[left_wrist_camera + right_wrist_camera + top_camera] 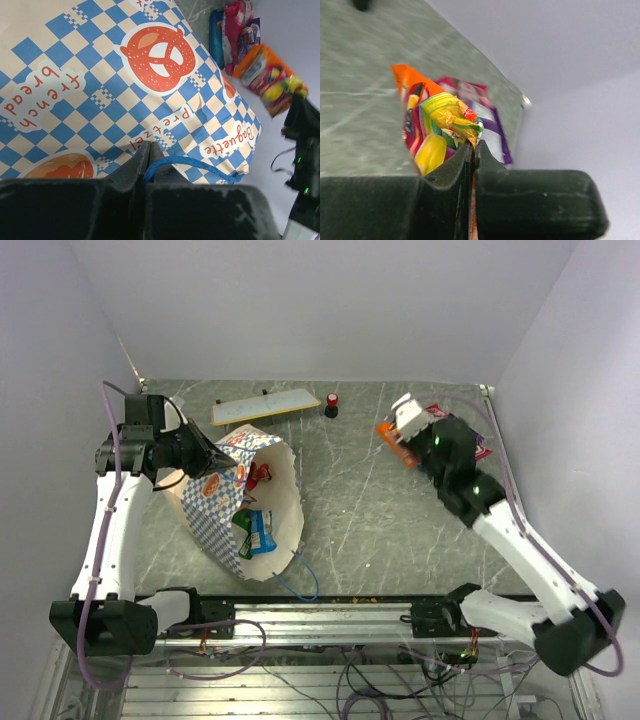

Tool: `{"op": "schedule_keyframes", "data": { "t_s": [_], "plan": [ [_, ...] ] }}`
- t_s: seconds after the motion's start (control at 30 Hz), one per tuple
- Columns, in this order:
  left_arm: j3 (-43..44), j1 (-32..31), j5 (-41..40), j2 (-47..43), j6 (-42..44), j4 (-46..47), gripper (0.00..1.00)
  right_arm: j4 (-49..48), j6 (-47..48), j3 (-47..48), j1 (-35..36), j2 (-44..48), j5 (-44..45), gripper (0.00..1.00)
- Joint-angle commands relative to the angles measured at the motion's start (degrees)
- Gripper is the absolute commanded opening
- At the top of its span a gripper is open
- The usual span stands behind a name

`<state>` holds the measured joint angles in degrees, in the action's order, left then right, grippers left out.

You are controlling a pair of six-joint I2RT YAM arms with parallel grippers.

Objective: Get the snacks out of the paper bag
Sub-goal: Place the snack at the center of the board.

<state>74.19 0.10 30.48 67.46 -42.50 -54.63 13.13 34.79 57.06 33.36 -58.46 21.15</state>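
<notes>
The paper bag (pixel 213 508) lies on its side on the left half of the table (pixel 390 530), with its open mouth turned toward the right and the near edge. We can see its cream lining. The left gripper (pixel 228 462) is at the bag's upper rim. In the left wrist view its jaws are pressed together on the checkered paper bag (pixel 125 90), and the blue cord (pixel 190 162) of a handle comes out from between the fingertips (pixel 135 160).

Inside the mouth we see several snacks. A green packet (pixel 243 530) and a blue packet (pixel 263 532) lie side by side low in the bag. A small red wrapper (pixel 260 475) sits further in, toward the left gripper.

The right gripper (pixel 405 430) is over the far right of the table, well apart from the bag. Its jaws are closed tight on an orange packet (pixel 386 430), pinching it by one crinkled edge (pixel 427 130). The packet hangs from the right gripper (pixel 472 146) — in the left wrist view it shows against the wall, clear of the tabletop (pixel 270 75).

A magenta packet (pixel 480 107) lies flat on the table just behind the orange one, close to the right wall; from above, most of it is hidden under the right arm (pixel 482 448).

At the far edge a flat white board (pixel 265 405) lies near the bag's rim — and a small knob (pixel 331 405) stands just to its right.
</notes>
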Motion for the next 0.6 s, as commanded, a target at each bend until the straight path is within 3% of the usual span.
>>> {"op": "schedule_keyframes", "data": {
  "t_s": [0.0,0.17,0.3,0.57],
  "plan": [
    [1.6,-1.1,0.0,-0.4,0.0,0.5,0.07,-8.7,2.8,8.9,-14.6,-9.4,-3.1,0.00],
    [1.9,-1.8,-0.2,-0.8,1.1,-0.8,0.07,-13.6,7.5,17.2,-22.2,-19.0,0.1,0.00],
    [4.7,-1.8,-0.6,0.5,3.0,-2.6,0.07,-15.8,15.1,20.5,-24.4,-25.5,3.1,0.00],
    [8.1,-1.8,-1.7,1.8,5.7,-5.2,0.07,-22.5,23.0,14.8,-26.7,-32.7,4.5,0.00]
  ]
}}
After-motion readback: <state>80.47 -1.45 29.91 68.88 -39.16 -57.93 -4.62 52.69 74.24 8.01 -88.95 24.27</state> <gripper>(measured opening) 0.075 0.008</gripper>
